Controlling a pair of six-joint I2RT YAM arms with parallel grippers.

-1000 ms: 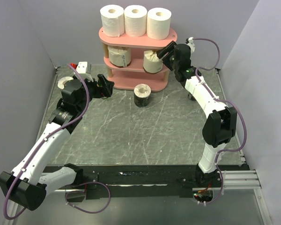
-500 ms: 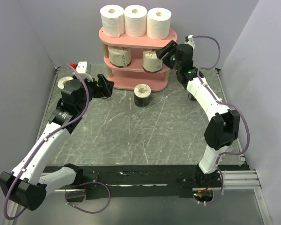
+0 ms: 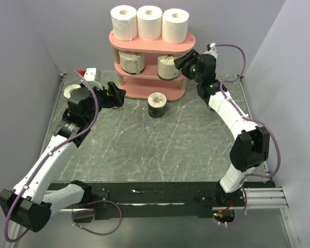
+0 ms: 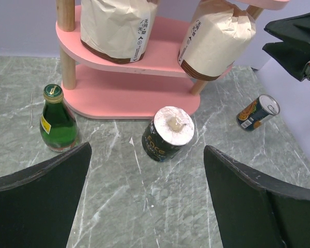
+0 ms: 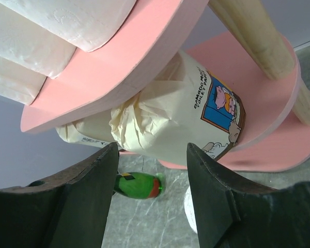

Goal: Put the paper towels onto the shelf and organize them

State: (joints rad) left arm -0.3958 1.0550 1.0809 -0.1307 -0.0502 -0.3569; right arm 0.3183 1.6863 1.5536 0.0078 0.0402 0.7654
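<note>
Paper towels (image 3: 149, 21) are mostly up on the shelf (image 3: 144, 46) already. Three white ones sit along the top board and two cream wrapped ones on the middle board. A dark-banded roll (image 4: 168, 133) stands on the tabletop (image 3: 144, 150) just in front of the bottom board.

Right gripper (image 5: 152, 152) has its jaws spread with nothing in them. It's at the shelf's right end, with the right-hand cream roll (image 5: 181, 121) straight ahead of the gap, tucked under the top board's rim.

That's my worry. If the jaws lift even a bit they'd clip that rim, and the whole shelf shakes with three loose rolls on top. Push in too hard and the cream roll probably slides left along the middle board. The wrapper looks soft and crumpled too, so a grip might just pinch paper.

Left gripper (image 4: 147, 152) is wide open and empty as well, in front of the shelf's left end, facing the dark roll. Green bottle (image 4: 57, 120) stands just off the shelf's left front, so a sloppy reach could tip it.
</note>
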